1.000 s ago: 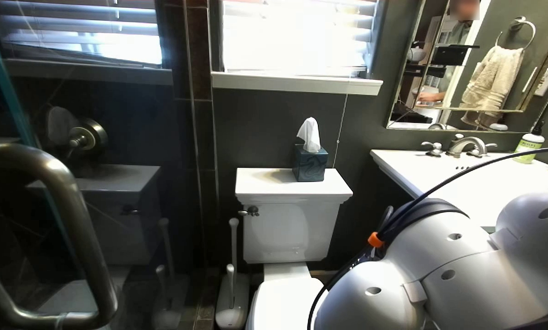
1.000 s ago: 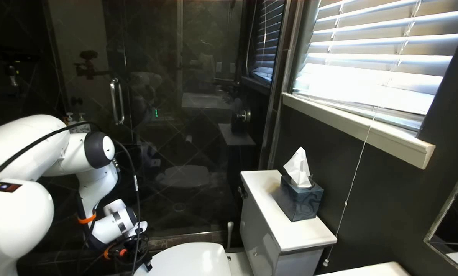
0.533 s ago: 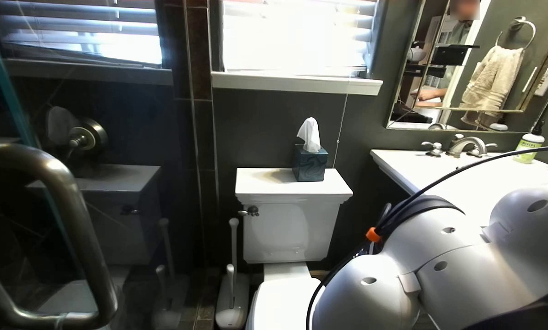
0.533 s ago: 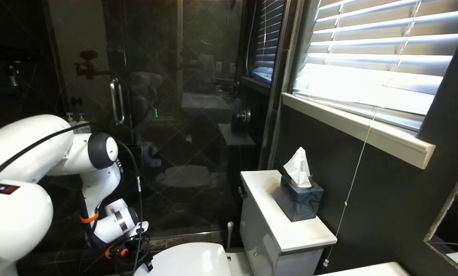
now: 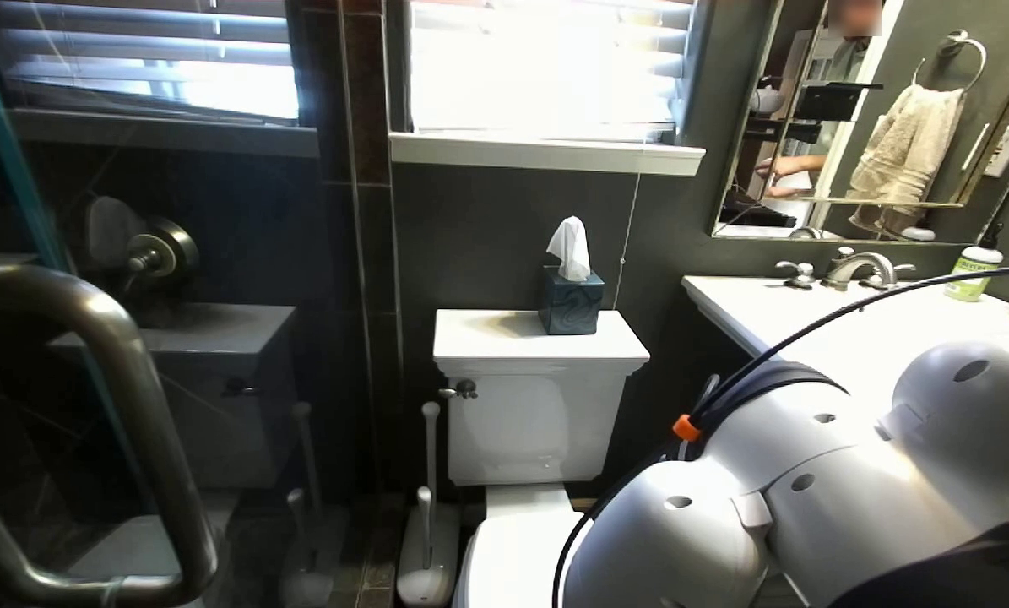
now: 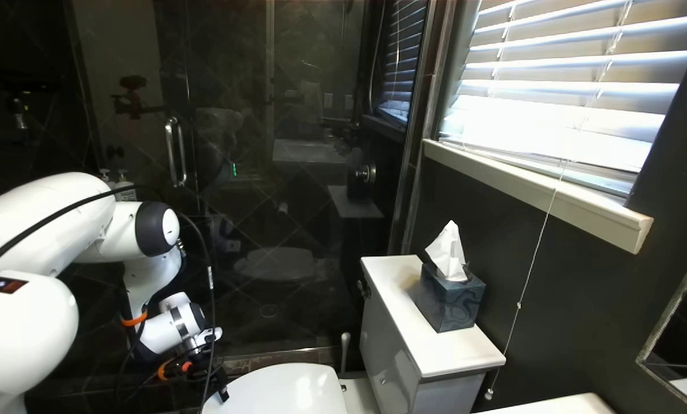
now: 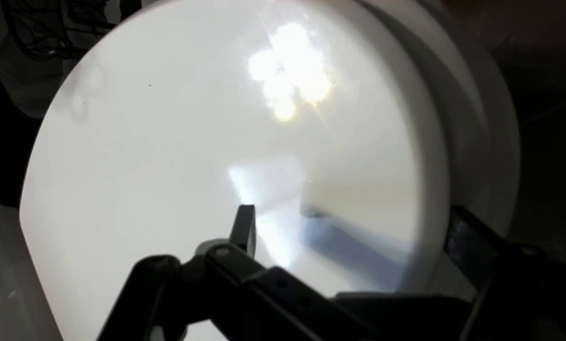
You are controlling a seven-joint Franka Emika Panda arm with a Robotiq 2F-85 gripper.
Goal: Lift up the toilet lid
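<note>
The toilet lid is smooth, white and oval. It lies down flat in both exterior views (image 5: 512, 561) (image 6: 294, 391) and fills much of the wrist view (image 7: 169, 142). A white rim (image 7: 498, 142) shows below and outside its curved edge. My gripper (image 7: 356, 227) is open, with nothing held between its fingers. In the wrist view one finger overlaps the lid's top and the other is just outside its edge; I cannot tell if either touches. In an exterior view the gripper (image 6: 219, 388) is at the lid's front side. It is out of the picture in the remaining exterior view.
The white tank (image 5: 538, 422) stands behind the lid, with a tissue box (image 5: 572, 304) on top. White-handled brushes (image 5: 426, 523) stand beside the toilet. A sink (image 5: 859, 329) is beside the arm. A glass shower door with a metal handle (image 6: 176, 152) is across from it. A black cable hangs along the arm.
The arm has shifted slightly toward the toilet. The wrist has risen and tilted a little, and the fingers show more clearly at the lid's edge. The lid has not visibly moved.
</note>
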